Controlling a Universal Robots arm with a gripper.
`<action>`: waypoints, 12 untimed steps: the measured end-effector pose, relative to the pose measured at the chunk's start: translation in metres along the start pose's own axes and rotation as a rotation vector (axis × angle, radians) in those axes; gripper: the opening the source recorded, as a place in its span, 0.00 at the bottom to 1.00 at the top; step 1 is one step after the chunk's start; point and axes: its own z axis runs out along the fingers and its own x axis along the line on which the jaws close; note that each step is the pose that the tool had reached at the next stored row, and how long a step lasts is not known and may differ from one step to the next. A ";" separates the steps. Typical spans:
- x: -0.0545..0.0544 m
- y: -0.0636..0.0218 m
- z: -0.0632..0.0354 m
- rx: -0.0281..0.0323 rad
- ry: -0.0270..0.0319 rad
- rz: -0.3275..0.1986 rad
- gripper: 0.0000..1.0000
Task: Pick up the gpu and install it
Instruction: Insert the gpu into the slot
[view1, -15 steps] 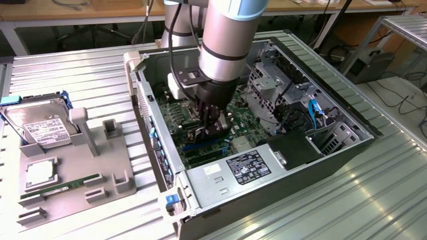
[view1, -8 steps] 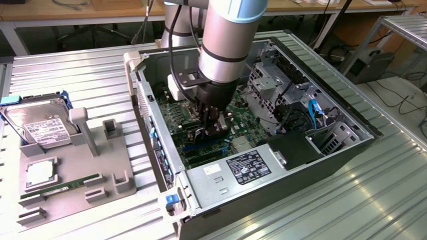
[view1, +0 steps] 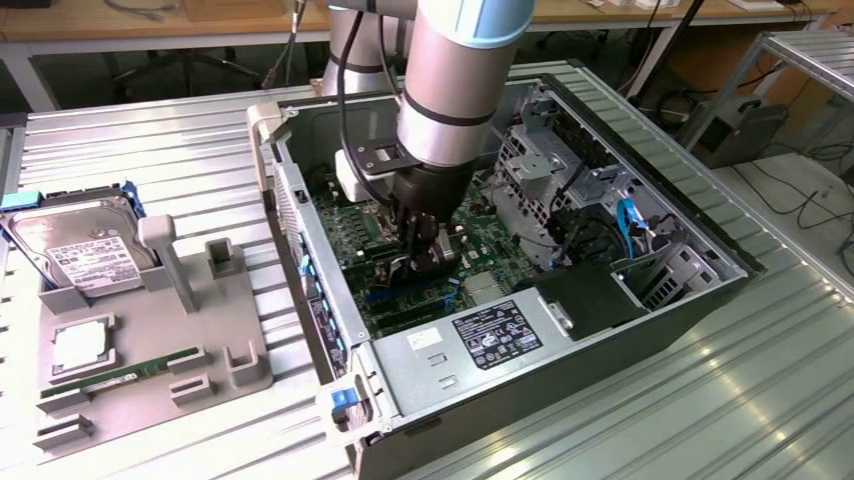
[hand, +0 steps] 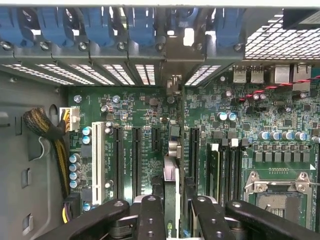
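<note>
My gripper (view1: 424, 260) is low inside the open computer case (view1: 694, 250), just over the green motherboard (view1: 487, 255). In the wrist view the gpu (hand: 171, 175) appears edge-on as a thin card. It stands upright between the black fingers (hand: 150, 217), over the gap between two long black slots (hand: 136, 155). Its pale metal bracket (hand: 175, 60) lies against the rear slot openings, between the blue latches (hand: 140, 25). The gripper (hand: 172, 220) is shut on the card. I cannot tell whether the card's lower edge sits in a slot.
A grey holder tray (view1: 200, 330) lies at the exterior view's left with a silver hard drive (view1: 87, 250), a processor chip (view1: 80, 345) and a green RAM stick (view1: 100, 383). Inside the case are the power supply (view1: 494, 335), drive cage (view1: 547, 165) and a yellow-black cable bundle (hand: 47, 130).
</note>
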 end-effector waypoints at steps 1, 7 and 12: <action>0.000 0.0000 0.0001 0.0001 -0.0001 0.000 0.26; 0.000 0.0001 -0.0037 0.0001 -0.0001 0.000 0.34; 0.000 0.0013 -0.0223 0.0001 -0.0001 0.000 0.34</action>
